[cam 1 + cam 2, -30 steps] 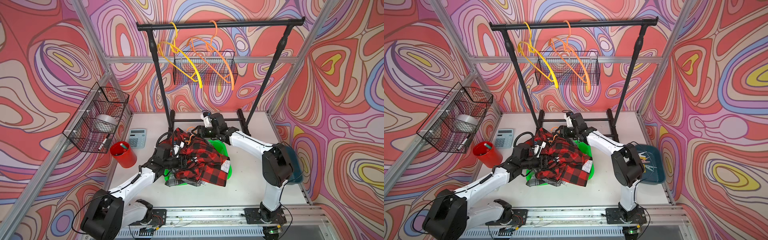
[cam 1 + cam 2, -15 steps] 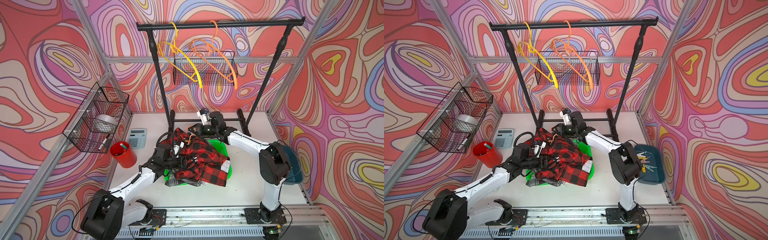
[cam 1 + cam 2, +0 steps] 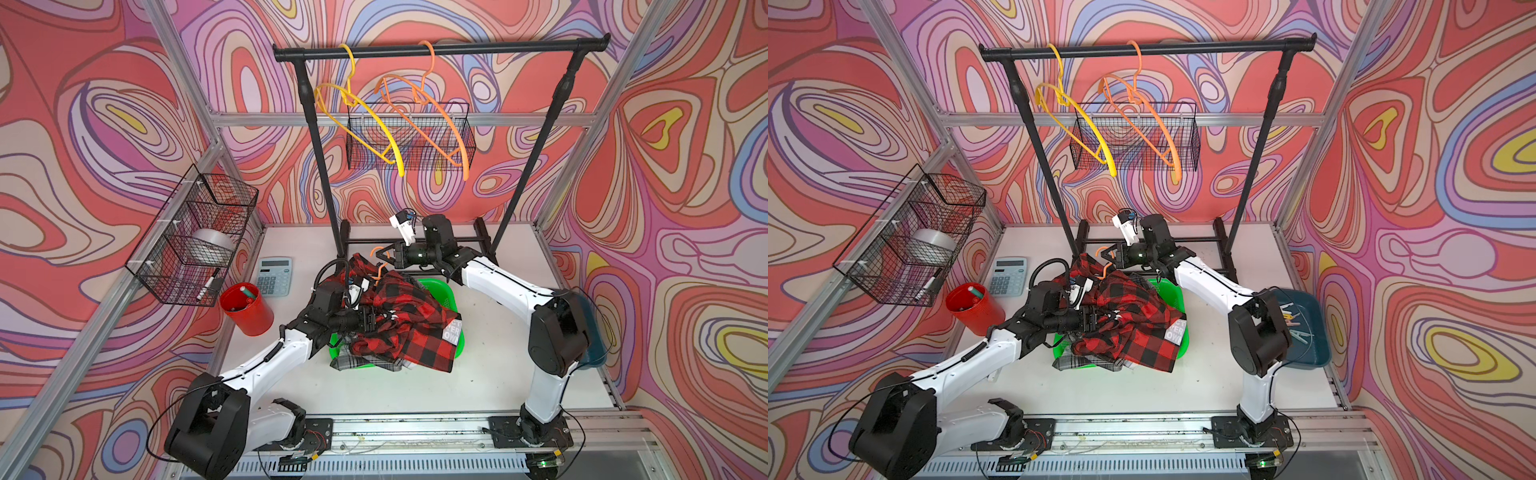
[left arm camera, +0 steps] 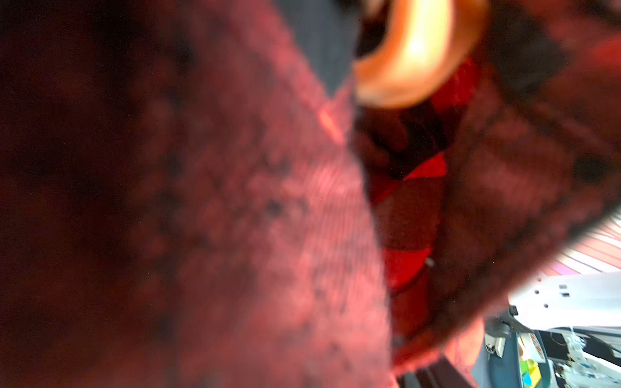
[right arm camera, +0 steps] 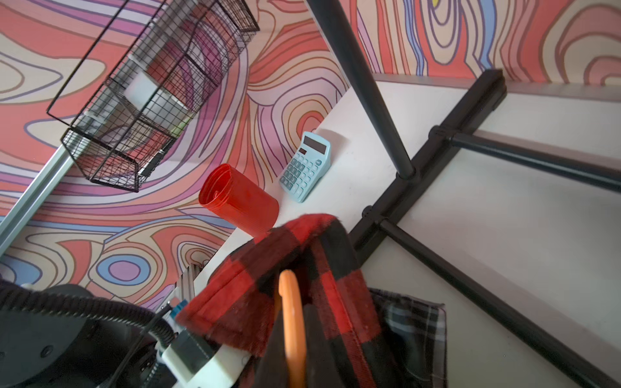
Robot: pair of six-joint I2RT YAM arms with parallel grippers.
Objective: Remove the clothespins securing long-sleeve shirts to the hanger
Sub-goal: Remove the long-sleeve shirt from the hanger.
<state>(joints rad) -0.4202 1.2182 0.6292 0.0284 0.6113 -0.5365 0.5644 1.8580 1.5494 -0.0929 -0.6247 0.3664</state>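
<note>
The red-black shirt (image 3: 409,328) lies bunched over a green basket (image 3: 436,286), with a grey plaid shirt (image 3: 345,363) under it. An orange hanger (image 3: 379,266) sticks out of its collar. My right gripper (image 3: 388,258) is shut on that hanger's hook, and the hook (image 5: 292,322) runs between the jaws in the right wrist view. My left gripper (image 3: 376,321) is buried in the shirt's folds, its jaws hidden by red cloth (image 4: 268,218) in the left wrist view. Several clothespins (image 3: 1293,322) lie in the blue tray (image 3: 1312,353). No clothespin on the shirt can be made out.
A black rack (image 3: 440,48) stands at the back with a yellow hanger (image 3: 365,124) and an orange hanger (image 3: 432,112) hanging bare. A red cup (image 3: 245,309) and a calculator (image 3: 274,276) sit at the left. Wire baskets hang on the left and back walls.
My right gripper has moved a little left onto the orange hanger's hook and shut on it. The left arm and the shirt have barely moved.
</note>
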